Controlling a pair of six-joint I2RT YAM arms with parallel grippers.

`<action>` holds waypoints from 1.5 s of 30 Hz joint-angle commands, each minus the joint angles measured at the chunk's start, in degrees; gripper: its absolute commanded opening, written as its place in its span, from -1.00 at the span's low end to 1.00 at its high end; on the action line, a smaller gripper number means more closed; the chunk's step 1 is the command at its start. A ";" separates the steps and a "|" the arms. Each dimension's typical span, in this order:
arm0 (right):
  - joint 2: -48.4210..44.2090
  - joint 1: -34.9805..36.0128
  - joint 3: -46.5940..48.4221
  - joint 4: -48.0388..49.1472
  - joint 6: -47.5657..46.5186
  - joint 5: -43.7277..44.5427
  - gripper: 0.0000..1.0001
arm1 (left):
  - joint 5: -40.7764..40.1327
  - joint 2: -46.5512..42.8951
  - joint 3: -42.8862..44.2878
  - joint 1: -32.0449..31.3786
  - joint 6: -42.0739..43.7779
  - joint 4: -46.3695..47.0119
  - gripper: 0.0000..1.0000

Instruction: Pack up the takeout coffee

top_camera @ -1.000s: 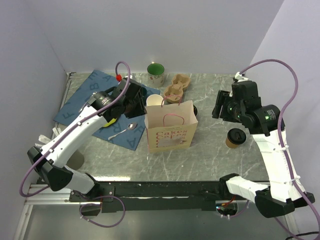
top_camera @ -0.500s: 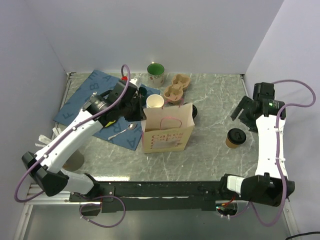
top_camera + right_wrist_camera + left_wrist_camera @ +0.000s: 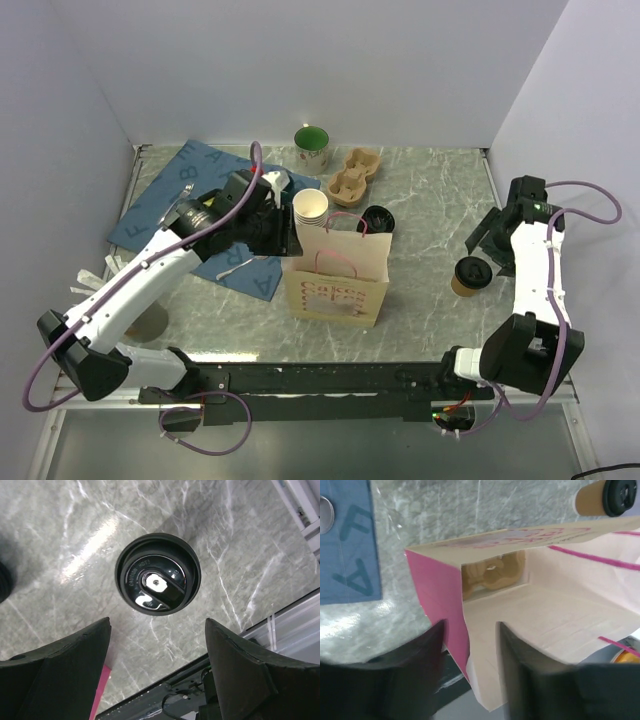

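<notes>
Top external, paper bag (image 3: 336, 292) just beside cup stack (image 3: 311, 209), takeout coffee (image 3: 469, 275) apart

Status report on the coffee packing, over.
Left gripper open around paper bag side wall, mouth open. Right gripper open above takeout coffee, not gripping. Coffee upright on table, outside bag. Nothing between them.

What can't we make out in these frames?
Fill level of the takeout coffee: its sip lid covers it in every view.
Count in the paper cup stack: too small in top view; bag hides its base.
</notes>
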 commanded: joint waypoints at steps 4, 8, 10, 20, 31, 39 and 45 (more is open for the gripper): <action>2.70 -0.35 -2.20 2.69 0.79 1.20 0.66 | -6.01 -4.03 2.07 -0.12 2.70 -0.36 0.46; 2.89 -0.35 -2.47 3.38 0.00 2.87 0.70 | -7.51 -3.94 4.35 -0.12 0.24 -2.73 0.67; 3.59 -0.35 -2.64 3.82 -1.06 2.96 0.72 | -7.51 -3.94 4.80 -0.03 0.06 -3.17 0.88; 4.03 -0.35 -6.24 7.95 -7.29 -0.90 0.73 | -6.98 -5.08 2.51 0.76 -0.37 -0.45 0.93; 6.75 -0.26 -5.63 8.13 -11.87 -1.96 0.73 | -4.87 -6.67 -0.91 0.76 -0.73 2.72 0.93; 7.81 -0.26 -4.93 6.37 -12.05 -1.26 0.71 | -4.78 -6.32 -0.74 0.85 -1.08 2.89 0.94; 5.17 -0.26 -3.96 4.88 -12.22 -0.73 0.77 | -4.52 -6.14 -1.18 0.76 -1.26 3.07 0.94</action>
